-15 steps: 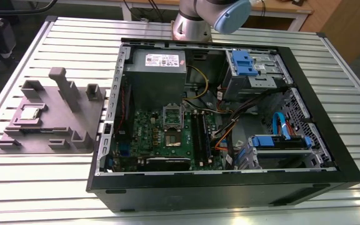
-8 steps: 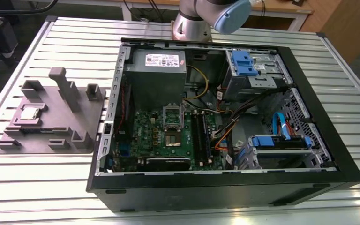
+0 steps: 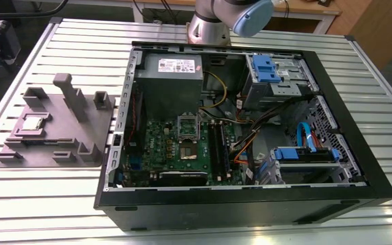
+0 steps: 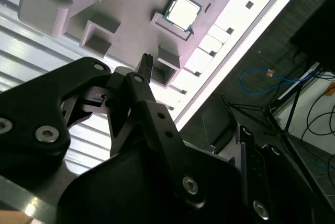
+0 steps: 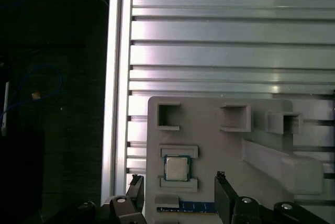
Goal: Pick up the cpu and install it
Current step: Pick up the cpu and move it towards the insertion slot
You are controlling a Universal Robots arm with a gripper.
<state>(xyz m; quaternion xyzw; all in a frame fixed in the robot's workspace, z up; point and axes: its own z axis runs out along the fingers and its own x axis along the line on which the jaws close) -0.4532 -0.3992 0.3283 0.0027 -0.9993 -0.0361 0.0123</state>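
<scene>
Gripper [image 5: 179, 178] closest to lens: claw part open, nothing held. One black finger [image 5: 224, 195] stands on each side of the cpu [image 5: 177, 168] in the first wrist view, with clear gaps, neither touching it.

Cpu lies flat, silvery top up, in a small square pocket of the grey fixture plate [image 5: 209, 145]. In the second wrist view the cpu [image 4: 183, 10] sits apart from the one fingertip [image 4: 147, 59] that shows there.

Exterior view: fixture plate [image 3: 59, 148] lies on the slatted aluminium table [image 3: 46, 204] at the exterior view's left, just beside the open computer case [image 3: 359, 168]. Cpu [image 3: 32, 124] is near the plate's left edge, well apart from the case.

Inside the case the green motherboard [image 3: 182, 153] lies flat. Its cpu socket [image 3: 188, 145] is open, metal frame [image 3: 188, 122] on its far side. Grey power supply [image 3: 172, 76] sits beyond the board. Robot arm [image 3: 213, 25] stands at the table's far edge.
</scene>
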